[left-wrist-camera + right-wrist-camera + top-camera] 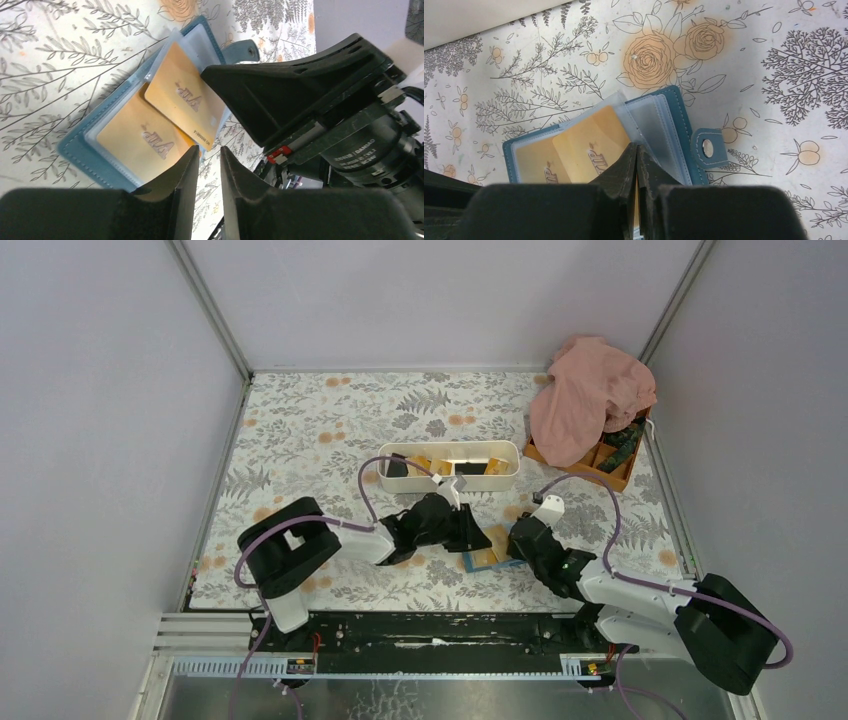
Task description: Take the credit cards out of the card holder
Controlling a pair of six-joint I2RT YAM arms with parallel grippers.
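Note:
The blue card holder (80,150) (488,558) lies open on the floral table cover, between the two grippers. Two orange-yellow credit cards show in its clear pockets. One credit card (132,142) sits fully in its sleeve. The other credit card (589,142) sticks out at an angle, and my right gripper (637,147) is shut on its edge. My left gripper (210,152) hovers at the holder's near corner, slightly open, with only table cover showing in the narrow gap. The holder's snap strap (707,148) lies flat on the right.
A long white tray (450,447) behind the grippers holds orange and black cards. At the back right an orange compartment box (608,472) is partly under a pink cloth (590,395). Grey walls enclose the table on three sides.

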